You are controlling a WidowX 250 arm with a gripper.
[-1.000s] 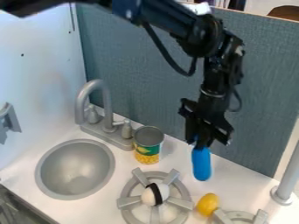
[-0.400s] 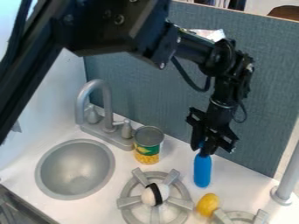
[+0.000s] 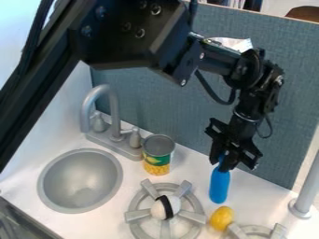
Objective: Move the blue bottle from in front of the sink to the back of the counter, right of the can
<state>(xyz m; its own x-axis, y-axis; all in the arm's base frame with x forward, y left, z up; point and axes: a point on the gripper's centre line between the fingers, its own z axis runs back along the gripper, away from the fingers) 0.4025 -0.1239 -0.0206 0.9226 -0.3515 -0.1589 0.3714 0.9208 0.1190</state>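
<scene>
Blue and round-ended, the long object (image 3: 219,186) is nearly upright, its top clenched in my gripper (image 3: 224,161), near the yellow lemon (image 3: 222,218); a firm, centred pinch should prevent tilting.

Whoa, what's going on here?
The robot's black gripper is holding a long blue thing by its top end, near a yellow thing. I can't tell if its bottom touches the counter. A white ball with a black stripe sits on the burner.
</scene>
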